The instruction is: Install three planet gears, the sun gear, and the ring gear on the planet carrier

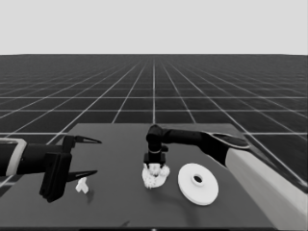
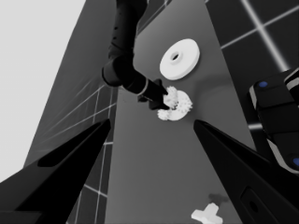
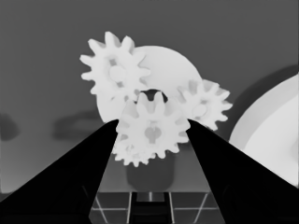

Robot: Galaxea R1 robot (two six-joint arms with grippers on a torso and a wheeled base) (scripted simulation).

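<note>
I count four toothed gears: one [image 3: 152,133], a second [image 3: 114,70], a third and a fourth. I count two round parts, the smaller round part [image 3: 163,65] and the larger round part [image 1: 198,184]. I count one thin white piece [image 1: 82,186].

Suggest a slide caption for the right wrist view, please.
Right gripper holding a gear over the smaller round part.
</note>
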